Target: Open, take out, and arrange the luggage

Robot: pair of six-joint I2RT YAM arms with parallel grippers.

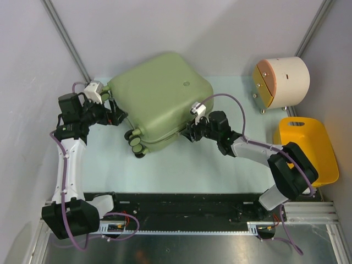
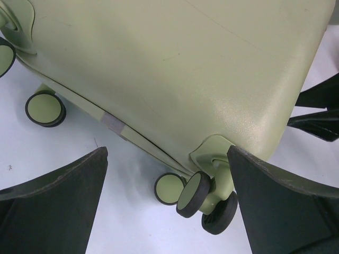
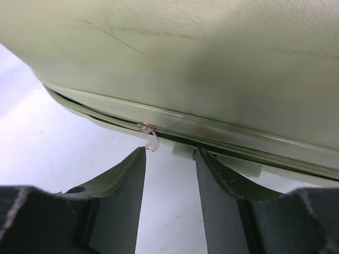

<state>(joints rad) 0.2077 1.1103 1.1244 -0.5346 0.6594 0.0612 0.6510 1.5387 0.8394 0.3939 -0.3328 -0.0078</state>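
Sage-green shell fills both wrist views: the luggage (image 1: 162, 99) lies flat on the table (image 1: 220, 165), shut, its zip running unbroken along the seam. The right gripper (image 1: 188, 132) faces that seam. Its fingers (image 3: 124, 196) are partly apart with nothing between them. The zip pull (image 3: 151, 138) hangs just past the tip of the finger on the left of the wrist view, in line with the gap between the fingers. The left gripper (image 1: 116, 116) is at the wheeled end of the case, its fingers (image 2: 58, 206) spread wide and empty. A corner wheel (image 2: 195, 193) stands between them, just ahead of the tips, and looks untouched.

The step in hand seems to be the opening, and so far only getting hold of the zip. The next move probably calls for a small forward shift of the right gripper so the pull falls between its fingers, then a firm pinch and a drag along the seam. The pull is thin and dangling, so the aim must be close. The left fingers may need to brace the shell so it does not slide.
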